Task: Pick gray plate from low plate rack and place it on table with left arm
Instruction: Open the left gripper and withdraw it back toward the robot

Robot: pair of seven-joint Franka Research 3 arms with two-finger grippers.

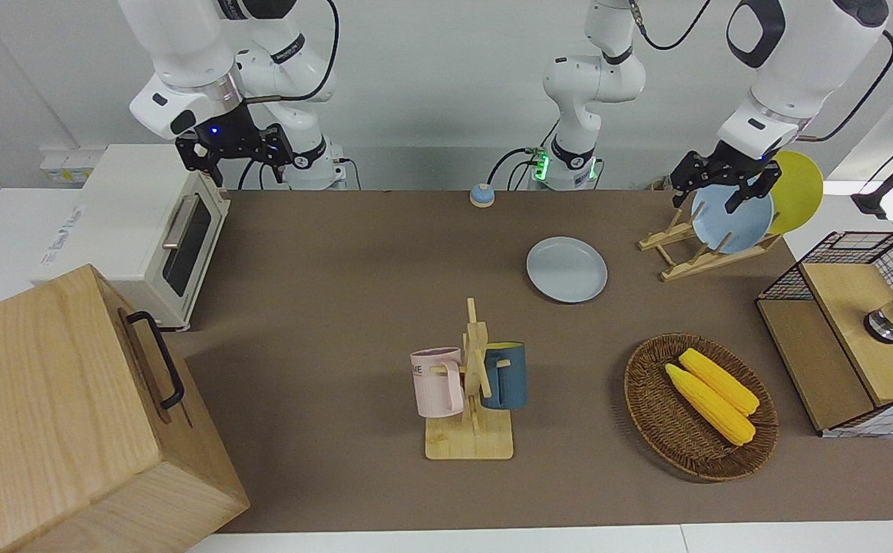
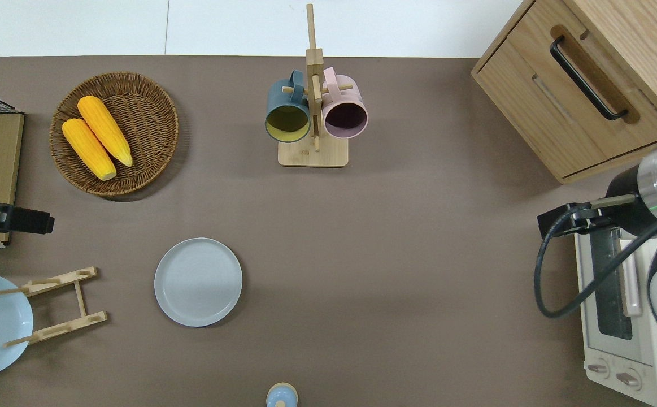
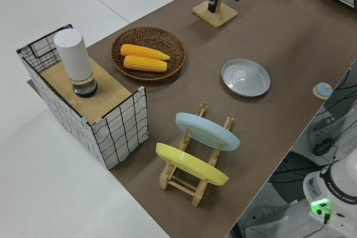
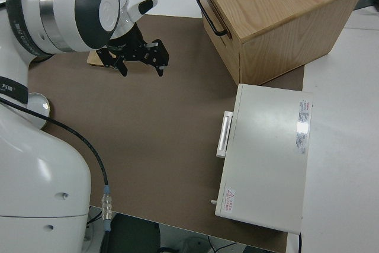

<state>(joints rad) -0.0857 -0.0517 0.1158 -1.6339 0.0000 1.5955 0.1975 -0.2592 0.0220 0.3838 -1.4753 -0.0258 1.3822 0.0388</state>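
Note:
The gray plate (image 1: 567, 269) lies flat on the brown table (image 1: 354, 292), beside the low plate rack (image 1: 680, 259), toward the table's middle. It also shows in the overhead view (image 2: 198, 281) and the left side view (image 3: 245, 77). The rack (image 2: 57, 305) holds a light-blue plate (image 3: 206, 131) and a yellow plate (image 3: 189, 164). My left gripper (image 1: 711, 196) is open and empty, raised in the air. In the overhead view it (image 2: 29, 220) is over the mat at the left arm's end, apart from the plate. My right gripper (image 4: 139, 63) is parked and open.
A wicker basket (image 1: 649, 415) with two corn cobs and a wooden mug stand (image 1: 471, 407) with two mugs stand farther from the robots. A wire box (image 1: 845, 338), a wooden cabinet (image 1: 70, 415), a toaster oven (image 1: 147, 230) and a small blue bell (image 1: 481, 195) are around.

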